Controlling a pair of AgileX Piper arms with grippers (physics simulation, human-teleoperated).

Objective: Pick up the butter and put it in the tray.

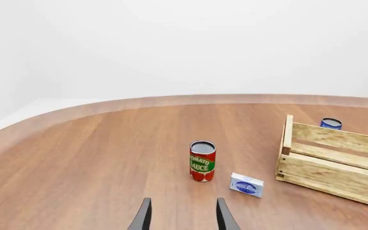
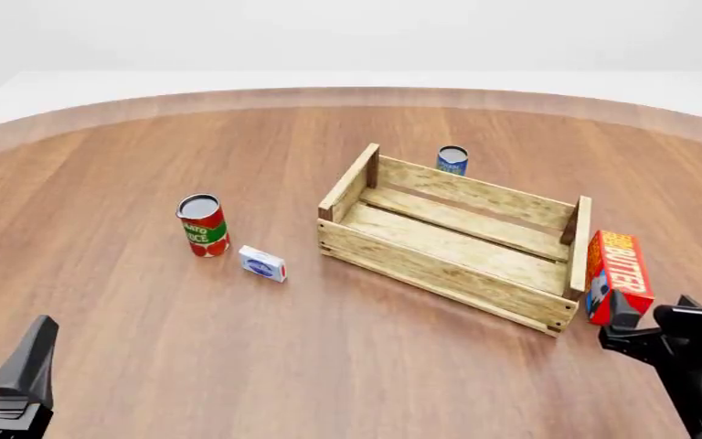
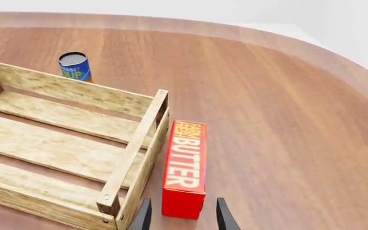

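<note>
The butter (image 2: 616, 273), a red carton with an orange-yellow lettered face, lies on the table just outside the right end board of the tray (image 2: 437, 270). The tray is a light wooden slatted crate and holds nothing. My right gripper (image 2: 654, 311) is open, right at the butter's near end. In the right wrist view the butter (image 3: 185, 163) runs lengthwise beside the tray (image 3: 136, 148), and its near end shows between the spread fingers of the right gripper (image 3: 182, 202). My left gripper (image 2: 1, 334) is open at the near left, far from both; the left wrist view shows this gripper (image 1: 182, 211) holding nothing.
A tomato sauce can (image 2: 202, 225) and a small white-blue box (image 2: 260, 263) stand left of the tray. A blue soup can (image 2: 452, 160) stands behind it. The round wooden table's edge (image 2: 326, 96) curves along the far side.
</note>
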